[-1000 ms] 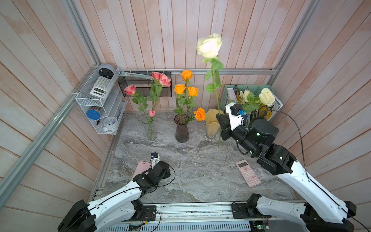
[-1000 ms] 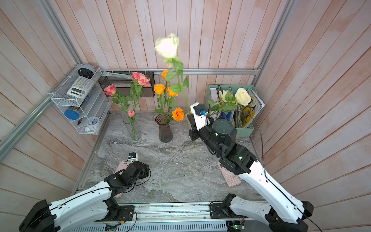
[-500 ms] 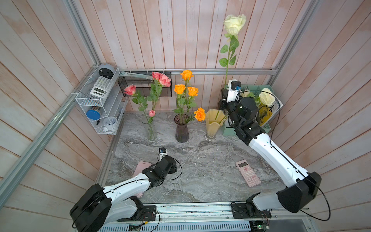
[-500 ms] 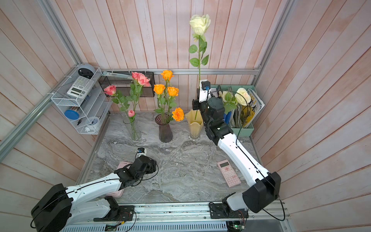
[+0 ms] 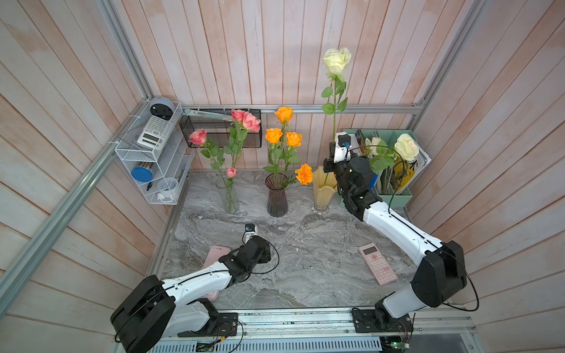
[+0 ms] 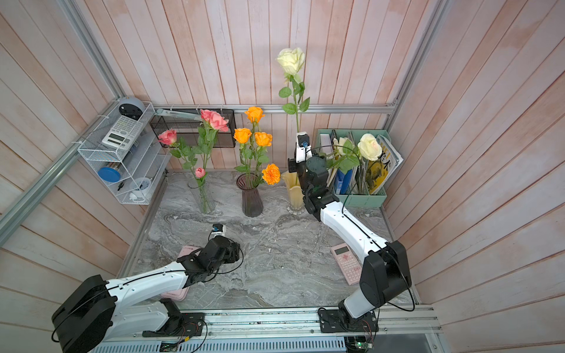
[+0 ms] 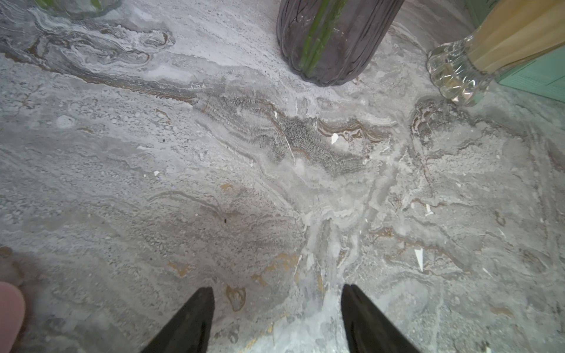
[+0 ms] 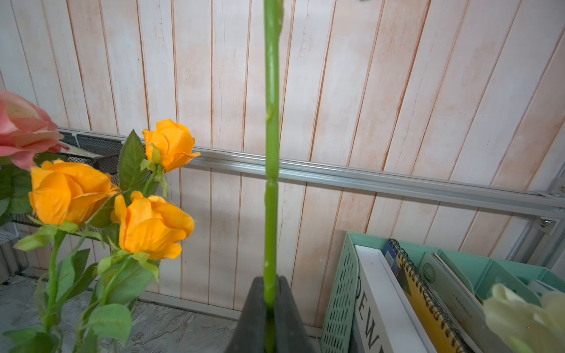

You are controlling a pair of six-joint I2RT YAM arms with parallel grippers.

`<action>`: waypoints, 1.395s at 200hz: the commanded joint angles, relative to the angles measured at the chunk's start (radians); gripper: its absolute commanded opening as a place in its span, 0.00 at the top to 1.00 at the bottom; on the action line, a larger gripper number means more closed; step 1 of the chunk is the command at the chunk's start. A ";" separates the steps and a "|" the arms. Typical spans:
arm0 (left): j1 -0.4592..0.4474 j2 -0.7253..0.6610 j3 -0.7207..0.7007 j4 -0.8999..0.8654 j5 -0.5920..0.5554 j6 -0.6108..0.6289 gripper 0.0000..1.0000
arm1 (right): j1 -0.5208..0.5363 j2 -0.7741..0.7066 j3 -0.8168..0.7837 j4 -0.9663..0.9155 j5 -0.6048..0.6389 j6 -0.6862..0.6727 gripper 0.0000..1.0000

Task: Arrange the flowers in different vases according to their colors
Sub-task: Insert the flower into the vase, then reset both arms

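1. Cream rose point(image 5: 337, 60): stands upright with its bloom highest of all. The stem's lower end enters the mouth of the yellow vase point(image 5: 321, 191).
2. Right gripper point(image 8: 269, 293): clamped on that stem partway up, just above the vase rim. In the wrist view the stem rises straight from between the fingers.
3. Two more cream roses point(image 5: 406, 146) lean in the green holder point(image 5: 397, 198), beside the right arm.
4. Orange flowers point(image 5: 273, 135) stand in the purple vase point(image 5: 277, 198), pink flowers point(image 5: 246, 119) in the clear vase point(image 5: 230, 198).
5. Left gripper point(image 7: 276, 293): jaws apart, empty, low over the table point(image 7: 214, 152) in front of the purple vase.

Cream rose point(image 5: 337, 59) lower, into yellow vase point(image 5: 321, 192)
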 commanded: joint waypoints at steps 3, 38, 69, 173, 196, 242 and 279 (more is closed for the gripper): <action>-0.003 0.005 0.012 0.025 0.013 0.022 0.29 | -0.004 -0.011 -0.069 0.087 0.014 0.039 1.00; -0.002 -0.003 0.009 0.030 0.013 0.028 0.28 | 0.004 -0.058 -0.190 0.096 0.007 0.080 0.93; -0.002 -0.009 0.010 0.025 0.016 0.033 0.28 | 0.007 -0.111 -0.257 0.075 0.012 0.095 0.81; 0.017 -0.105 0.034 0.012 0.006 0.054 0.23 | 0.011 -0.359 -0.360 -0.193 0.005 0.182 0.34; 0.065 -0.128 0.052 0.022 0.009 0.059 0.19 | 0.012 -0.434 -0.419 -0.287 0.015 0.221 0.29; 0.169 -0.187 0.061 0.062 0.024 0.114 0.00 | 0.011 -0.638 -0.577 -0.449 0.020 0.292 0.18; 0.230 -0.203 0.083 0.040 0.003 0.137 0.00 | 0.011 -0.823 -0.670 -0.568 0.035 0.342 0.08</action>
